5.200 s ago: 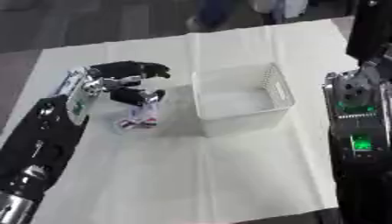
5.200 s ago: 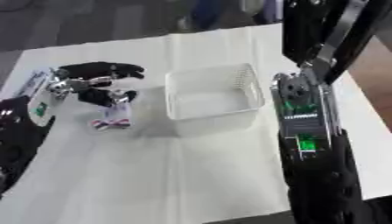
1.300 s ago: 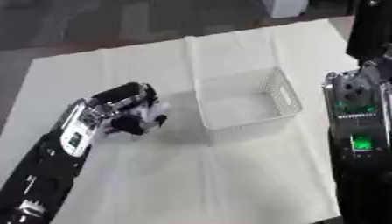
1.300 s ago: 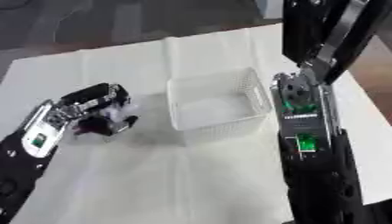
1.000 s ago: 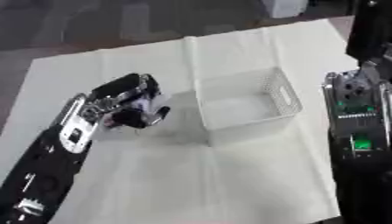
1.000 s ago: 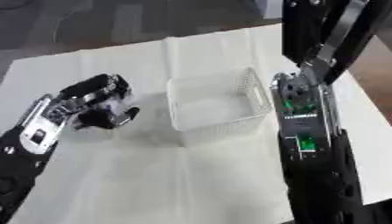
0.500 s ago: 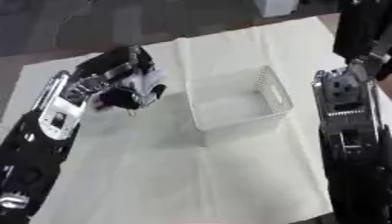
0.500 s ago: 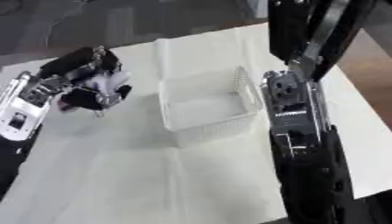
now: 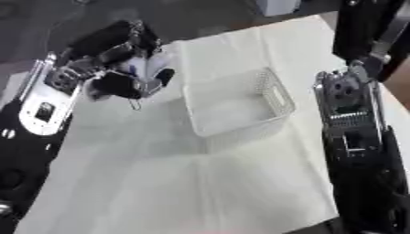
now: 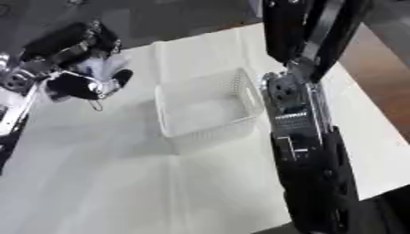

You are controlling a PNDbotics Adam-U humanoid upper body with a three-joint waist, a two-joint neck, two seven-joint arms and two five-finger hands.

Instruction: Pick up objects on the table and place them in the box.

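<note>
In the upper left of the frame the left hand (image 9: 120, 68) is raised above the bench (image 9: 160, 192), its fingers (image 9: 156, 80) curled and clamped on a small pale object (image 9: 148, 64) with a bluish patch; what the object is cannot be made out. A thin dark loop hangs down from the hand's grasp. Hand and object sit just to the left of the box (image 9: 236, 107), apart from its rim and not over its opening.

The box is a white, perforated plastic basket with a cut-out handle in its right wall. It stands near the middle of the frame on the white cloth (image 9: 240, 183) that covers the bench, and its inside shows only its pale floor.

Along the right side of the frame the right arm (image 9: 356, 137) runs from the upper right corner down to the lower edge, black with silver joints, close beside the box's right wall. Its hand points up, and the fingertips do not show in either view.
</note>
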